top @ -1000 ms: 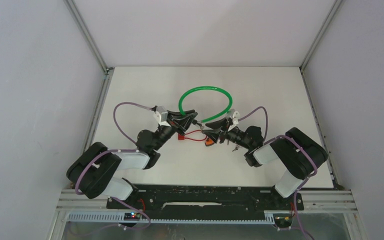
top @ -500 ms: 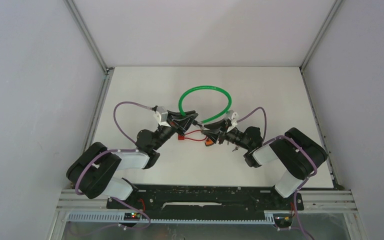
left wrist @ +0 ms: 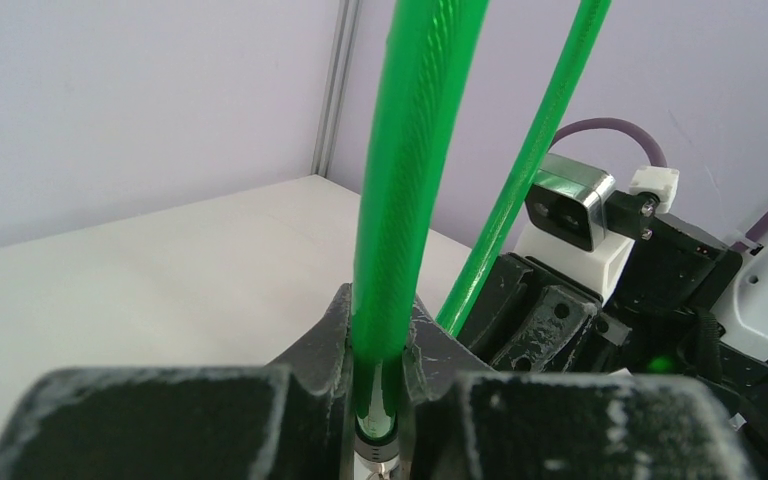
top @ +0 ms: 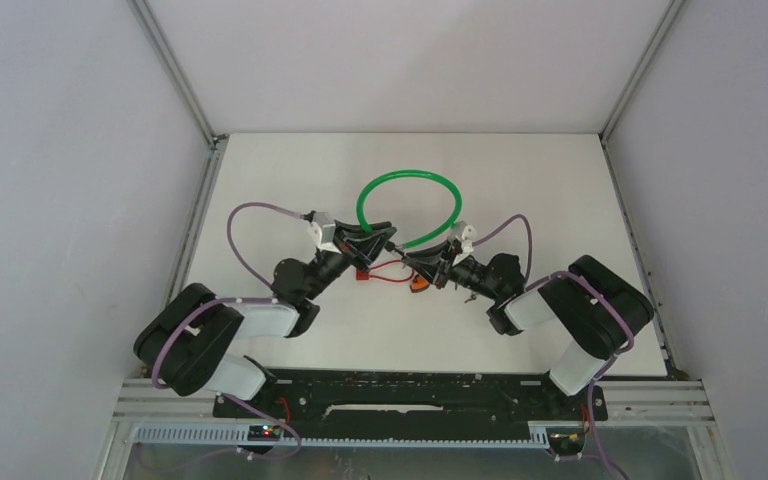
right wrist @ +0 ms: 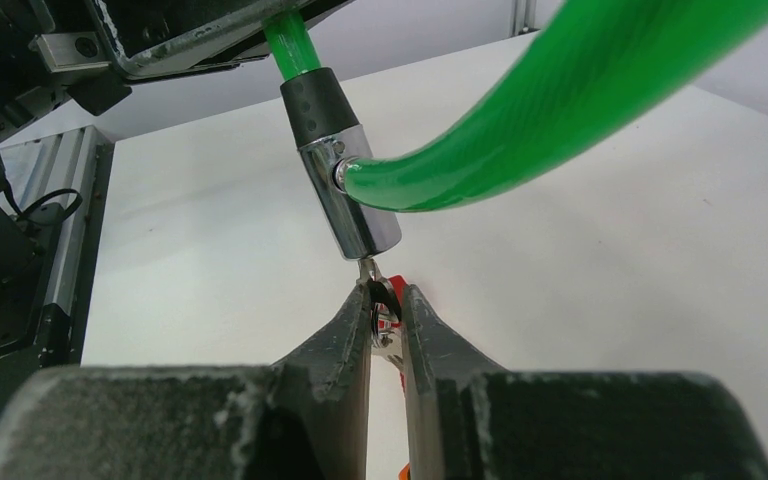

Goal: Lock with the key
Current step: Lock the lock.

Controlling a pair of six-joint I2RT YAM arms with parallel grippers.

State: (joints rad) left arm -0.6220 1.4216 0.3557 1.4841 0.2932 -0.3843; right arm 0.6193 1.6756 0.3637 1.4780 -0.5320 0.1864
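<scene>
Green cable (top: 409,174) is seen looping up off the white table (top: 540,190) in the middle of the top view, with both arms crowded in at the near side of the loop. One end of that cable is clamped tight in the left gripper (left wrist: 378,335), fingers closed down narrow right on the plastic sheath, with a bit of metal fitting showing just below the grip. From the right wrist camera, the chrome lock barrel (right wrist: 357,210) is seen hanging tilted off the table, with the cable's other end plugged into its side. The key (right wrist: 381,296) is stuck into the bottom of the barrel, and its head is pinched between the fingers of the right gripper (right wrist: 386,312), which are nearly together. A red cord (top: 388,268) and an orange tag (top: 418,284) are spotted on the table just under the two grippers.
</scene>
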